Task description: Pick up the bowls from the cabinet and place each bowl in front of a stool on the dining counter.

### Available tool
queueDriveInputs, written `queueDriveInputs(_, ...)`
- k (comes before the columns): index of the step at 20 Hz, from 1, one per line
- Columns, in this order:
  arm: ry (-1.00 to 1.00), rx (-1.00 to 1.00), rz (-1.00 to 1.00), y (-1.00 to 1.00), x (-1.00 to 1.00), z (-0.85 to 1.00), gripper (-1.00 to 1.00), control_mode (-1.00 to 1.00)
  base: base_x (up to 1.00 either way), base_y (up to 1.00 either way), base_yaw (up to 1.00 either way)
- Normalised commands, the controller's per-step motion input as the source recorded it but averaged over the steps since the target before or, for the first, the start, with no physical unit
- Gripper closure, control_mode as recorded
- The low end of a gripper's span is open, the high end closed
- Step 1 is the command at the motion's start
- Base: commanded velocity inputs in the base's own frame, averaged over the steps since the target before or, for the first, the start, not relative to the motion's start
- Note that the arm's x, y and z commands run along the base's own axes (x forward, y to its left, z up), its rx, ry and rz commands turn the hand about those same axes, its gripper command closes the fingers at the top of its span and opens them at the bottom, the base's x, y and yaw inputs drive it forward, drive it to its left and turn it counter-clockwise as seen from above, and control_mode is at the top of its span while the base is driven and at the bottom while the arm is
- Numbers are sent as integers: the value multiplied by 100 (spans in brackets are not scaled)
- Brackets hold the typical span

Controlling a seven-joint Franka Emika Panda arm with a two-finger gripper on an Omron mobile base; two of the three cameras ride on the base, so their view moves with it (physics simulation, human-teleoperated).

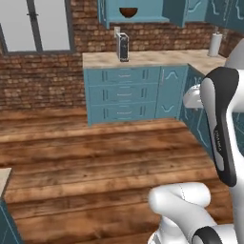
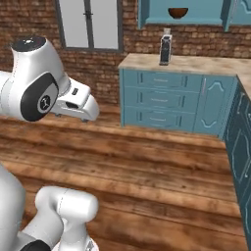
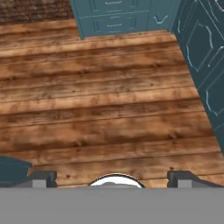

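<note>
pincer (image 3: 112, 179) agape, far below wooden bowl (image 1: 128, 12)

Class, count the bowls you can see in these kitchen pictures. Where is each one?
1. A reddish-brown bowl sits on the shelf of the open teal wall cabinet, above the counter. Another may be hidden behind the cabinet doors.

even, soft rendered light, no hard shadows or glare; all views slightly blurred and low-resolution

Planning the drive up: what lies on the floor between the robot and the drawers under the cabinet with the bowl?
Bare wood floor up to the drawers, in both base views; the brown bowl sits above.
</note>
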Motion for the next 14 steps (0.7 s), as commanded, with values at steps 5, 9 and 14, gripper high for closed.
queueDriveInputs(5,0,0,0,0,0,0,-100,100,100,-21,-4)
queueDriveInputs(9,0,0,0,0,0,0,-100,100,100,-21,-4)
queueDriveInputs(14,0,0,0,0,0,0,-100,100,100,-20,-4)
